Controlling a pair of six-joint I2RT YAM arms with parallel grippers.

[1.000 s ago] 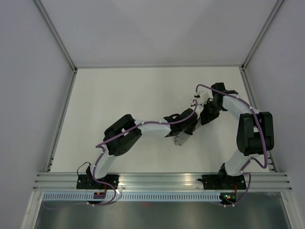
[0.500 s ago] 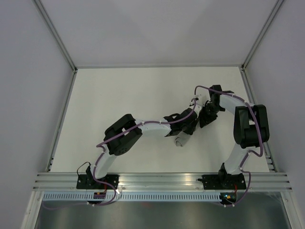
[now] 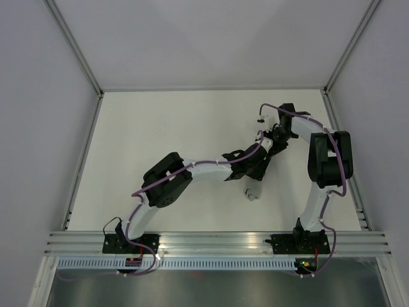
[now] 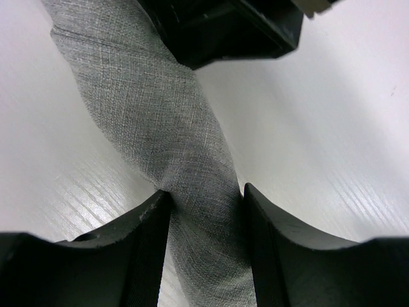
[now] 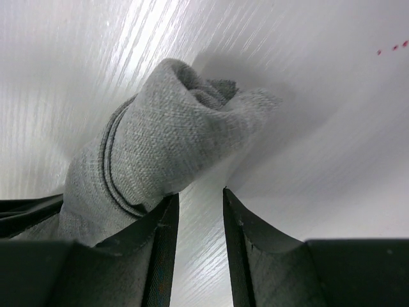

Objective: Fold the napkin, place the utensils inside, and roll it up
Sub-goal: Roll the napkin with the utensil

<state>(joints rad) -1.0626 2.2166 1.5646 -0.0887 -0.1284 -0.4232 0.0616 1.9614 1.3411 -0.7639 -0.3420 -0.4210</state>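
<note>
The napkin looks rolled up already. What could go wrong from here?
1. The rolled grey fabric napkin has a loose, flared end. The right hand sits beside that end, not around it, so it could unroll.
2. The left hand is opening around the roll, so it may loosen.
3. Both hands crowd over the roll and might knock each other.

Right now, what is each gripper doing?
Left gripper: half open and opening around the rolled napkin.
Right gripper: slightly open, gap empty; napkin lies beside its finger.
</note>
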